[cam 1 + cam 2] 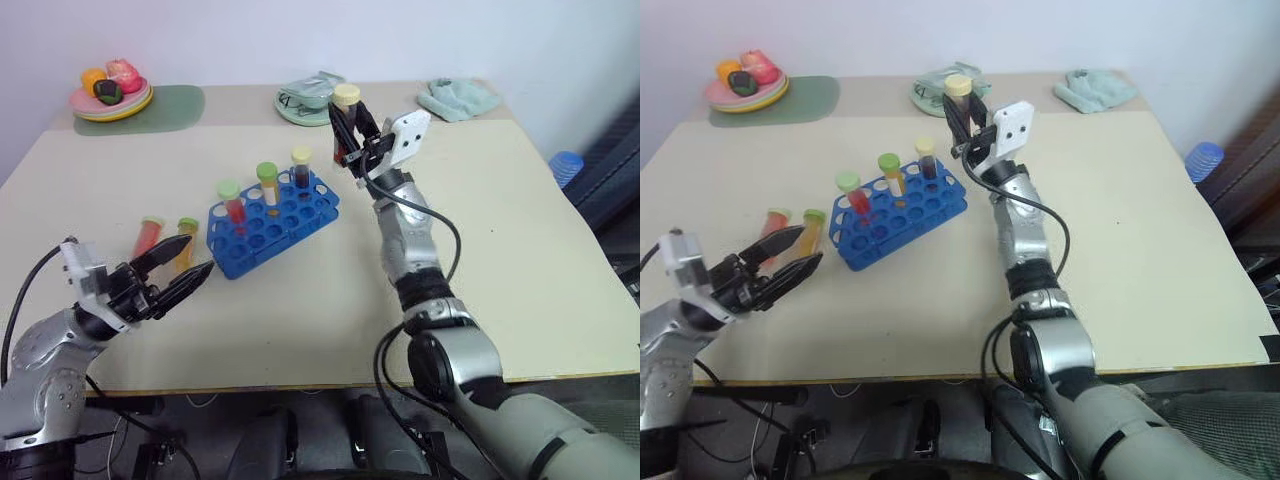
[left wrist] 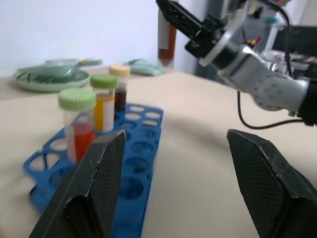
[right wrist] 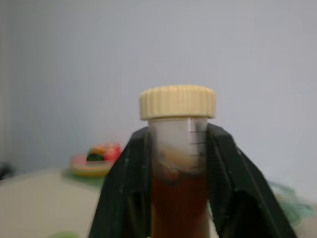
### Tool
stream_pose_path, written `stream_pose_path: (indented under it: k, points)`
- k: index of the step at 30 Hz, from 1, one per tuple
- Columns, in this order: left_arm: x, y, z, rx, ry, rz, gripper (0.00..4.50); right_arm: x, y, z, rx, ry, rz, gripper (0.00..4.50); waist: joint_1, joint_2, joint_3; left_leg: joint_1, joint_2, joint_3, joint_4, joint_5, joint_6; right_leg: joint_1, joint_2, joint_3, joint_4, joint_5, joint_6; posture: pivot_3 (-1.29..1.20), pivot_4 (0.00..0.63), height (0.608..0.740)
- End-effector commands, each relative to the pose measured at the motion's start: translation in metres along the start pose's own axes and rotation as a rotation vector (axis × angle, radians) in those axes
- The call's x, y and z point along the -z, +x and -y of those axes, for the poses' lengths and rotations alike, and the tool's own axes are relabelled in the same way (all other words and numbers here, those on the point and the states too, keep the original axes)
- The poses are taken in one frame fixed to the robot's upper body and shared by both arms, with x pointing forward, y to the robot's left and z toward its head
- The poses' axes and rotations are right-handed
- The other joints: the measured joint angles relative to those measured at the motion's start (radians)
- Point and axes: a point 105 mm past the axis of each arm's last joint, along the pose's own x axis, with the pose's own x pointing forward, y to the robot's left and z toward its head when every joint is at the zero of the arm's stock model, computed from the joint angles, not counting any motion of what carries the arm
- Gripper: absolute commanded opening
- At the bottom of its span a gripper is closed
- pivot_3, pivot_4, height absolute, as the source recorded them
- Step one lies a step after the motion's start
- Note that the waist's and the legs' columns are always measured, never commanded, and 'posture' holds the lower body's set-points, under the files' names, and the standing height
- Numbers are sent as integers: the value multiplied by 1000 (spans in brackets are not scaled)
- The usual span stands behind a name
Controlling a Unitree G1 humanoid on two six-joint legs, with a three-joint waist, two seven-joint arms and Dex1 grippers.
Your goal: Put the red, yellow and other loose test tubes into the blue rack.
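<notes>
A: Where is the small bright blue plastic rack with round holes (image 1: pixel 272 222)?

B: It sits near the middle of the pale desk (image 1: pixel 520 250). Three clear plastic tubes stand up in it: one with red liquid and a green cap (image 1: pixel 232 204), one with orange-yellow liquid and a green cap (image 1: pixel 268 184), and one with dark liquid and a cream cap (image 1: pixel 301 169).

A: What does the right gripper (image 1: pixel 347 130) have?

B: It is up in the air, past the rack. Its two black fingers are squeezed onto a clear plastic tube of dark brown liquid with a cream cap (image 3: pixel 177 163). The tube stands straight up, cap on top.

A: And the left gripper (image 1: pixel 178 267)?

B: Its fingers are spread apart with nothing between them. It hangs low over the desk, beside the rack's near end.

A: Are any tubes lying down?

B: Yes, two. A clear tube with red liquid (image 1: pixel 148 236) and a clear tube with orange-yellow liquid (image 1: pixel 185 240) lie flat side by side, just past the left gripper and near the rack.
</notes>
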Motion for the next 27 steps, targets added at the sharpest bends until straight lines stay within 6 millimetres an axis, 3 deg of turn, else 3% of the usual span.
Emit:
stream_pose_path:
  k: [1,7,13,17,27]
  points:
    - [6,8,-1,32,3,16,3358,-24,-26,-7,-148,17,-227,938,10,0,0,-1,0,0,1,0,1,-1,0,0,0,0,0,0,150,740]
    - [17,14,-5,66,-10,31,3358,-22,-90,24,-137,67,-705,938,19,0,0,-1,0,0,0,-5,9,0,-1,0,-2,0,0,0,150,740]
    - [17,17,4,161,5,21,3358,-1,-124,38,-62,154,-1022,938,12,0,0,-1,1,0,0,-5,9,0,-1,0,-3,0,0,0,150,740]
    - [10,12,18,318,45,-21,3358,27,-127,39,-20,260,-1131,938,8,0,0,-1,1,0,0,-5,9,0,-1,0,-3,0,0,0,150,740]
    - [2,13,28,433,94,-65,3358,55,-121,34,-38,297,-1246,938,17,0,0,-2,1,1,0,-5,10,0,-1,0,-5,0,0,0,150,740]
